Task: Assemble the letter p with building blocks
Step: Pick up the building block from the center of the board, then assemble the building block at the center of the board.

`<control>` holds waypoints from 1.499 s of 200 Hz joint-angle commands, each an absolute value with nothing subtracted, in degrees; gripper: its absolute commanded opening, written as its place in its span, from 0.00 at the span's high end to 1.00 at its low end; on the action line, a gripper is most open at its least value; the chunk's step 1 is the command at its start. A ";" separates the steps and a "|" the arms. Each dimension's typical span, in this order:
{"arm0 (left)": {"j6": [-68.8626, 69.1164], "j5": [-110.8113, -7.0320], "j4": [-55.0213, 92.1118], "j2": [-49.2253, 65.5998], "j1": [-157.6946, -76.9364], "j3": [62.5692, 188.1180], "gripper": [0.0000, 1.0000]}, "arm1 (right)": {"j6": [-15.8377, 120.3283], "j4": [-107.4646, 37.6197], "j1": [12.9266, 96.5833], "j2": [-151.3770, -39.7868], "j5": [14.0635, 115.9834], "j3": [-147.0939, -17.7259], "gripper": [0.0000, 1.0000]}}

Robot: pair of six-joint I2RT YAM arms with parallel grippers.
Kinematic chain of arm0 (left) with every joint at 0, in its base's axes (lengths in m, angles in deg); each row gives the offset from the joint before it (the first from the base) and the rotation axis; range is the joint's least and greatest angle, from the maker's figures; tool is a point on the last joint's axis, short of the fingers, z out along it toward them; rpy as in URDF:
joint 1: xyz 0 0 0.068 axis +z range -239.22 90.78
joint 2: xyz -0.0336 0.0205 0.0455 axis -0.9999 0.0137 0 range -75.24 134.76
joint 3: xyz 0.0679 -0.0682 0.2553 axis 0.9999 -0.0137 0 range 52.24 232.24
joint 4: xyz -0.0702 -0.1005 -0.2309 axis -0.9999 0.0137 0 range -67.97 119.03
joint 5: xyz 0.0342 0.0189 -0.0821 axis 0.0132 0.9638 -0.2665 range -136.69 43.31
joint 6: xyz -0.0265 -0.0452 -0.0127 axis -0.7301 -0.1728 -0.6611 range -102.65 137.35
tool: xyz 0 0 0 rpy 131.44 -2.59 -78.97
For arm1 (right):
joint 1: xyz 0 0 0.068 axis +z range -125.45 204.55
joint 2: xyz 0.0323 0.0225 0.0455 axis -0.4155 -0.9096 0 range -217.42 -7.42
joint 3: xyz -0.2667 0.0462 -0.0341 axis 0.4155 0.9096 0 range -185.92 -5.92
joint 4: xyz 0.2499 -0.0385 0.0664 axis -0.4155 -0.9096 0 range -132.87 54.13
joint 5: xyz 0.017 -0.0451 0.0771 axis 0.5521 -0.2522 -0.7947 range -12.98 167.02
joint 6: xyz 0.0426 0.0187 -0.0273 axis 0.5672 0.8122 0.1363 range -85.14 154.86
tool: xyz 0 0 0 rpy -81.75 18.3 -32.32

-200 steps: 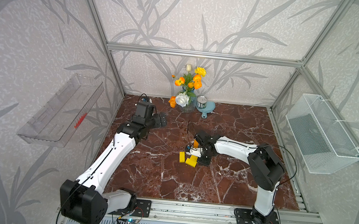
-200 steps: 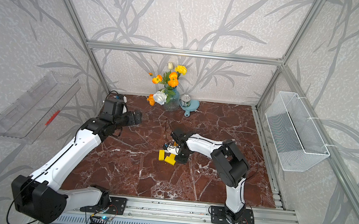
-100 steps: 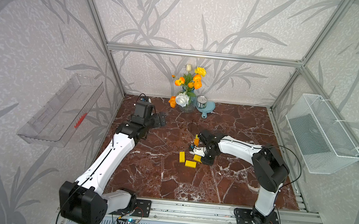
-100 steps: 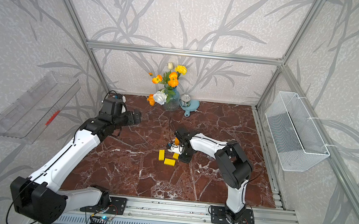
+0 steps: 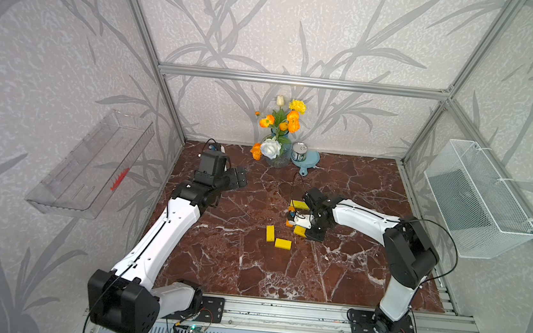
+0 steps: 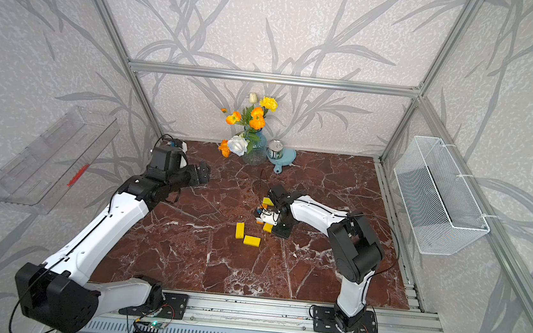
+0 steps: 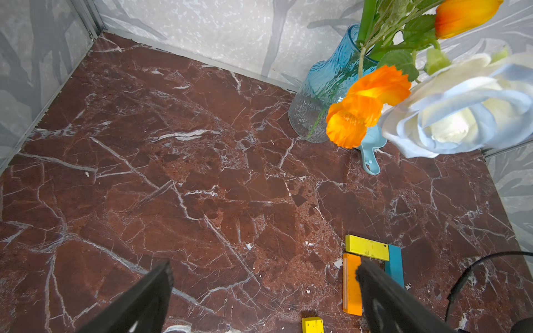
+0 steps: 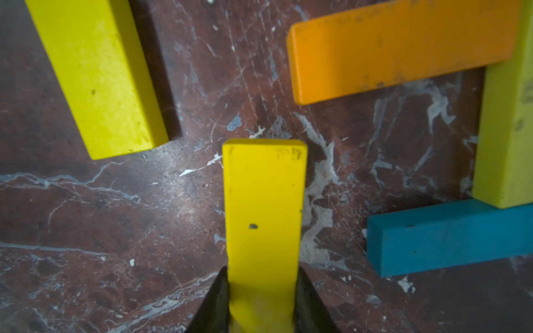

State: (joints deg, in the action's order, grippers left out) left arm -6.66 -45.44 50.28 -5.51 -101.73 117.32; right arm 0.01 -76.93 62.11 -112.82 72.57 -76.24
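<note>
My right gripper (image 8: 262, 291) is shut on the end of a yellow building block (image 8: 264, 201), low over the marble near the table's middle (image 5: 300, 231). Beside it lies part of the letter p: an orange block (image 8: 403, 49), a yellow block (image 8: 507, 129) across its end and a teal-blue block (image 8: 450, 239). The left wrist view shows the same three, orange (image 7: 351, 284), yellow (image 7: 367, 247) and teal-blue (image 7: 394, 265). Two loose yellow blocks (image 5: 270, 233) (image 5: 282, 243) lie to the left. My left gripper (image 5: 239, 178) hangs open and empty at the back left.
A blue glass vase of flowers (image 5: 276, 156) and a can on a blue dish (image 5: 300, 152) stand by the back wall. A white wire basket (image 5: 475, 200) hangs on the right wall, a clear tray (image 5: 92, 164) on the left wall.
My right gripper has closed on the yellow block and shifted a little to the right with it, away from the two loose yellow blocks. The left arm has not moved.
</note>
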 commanded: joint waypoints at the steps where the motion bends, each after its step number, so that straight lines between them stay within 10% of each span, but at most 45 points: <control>1: -6.45 -46.10 49.71 -6.51 -101.35 117.37 0.00 | -1.50 -78.90 61.65 -114.72 73.09 -79.48 0.68; 300: -6.51 -46.69 49.43 -6.68 -101.26 117.45 0.00 | 4.82 -77.38 60.20 -111.82 72.69 -82.49 0.48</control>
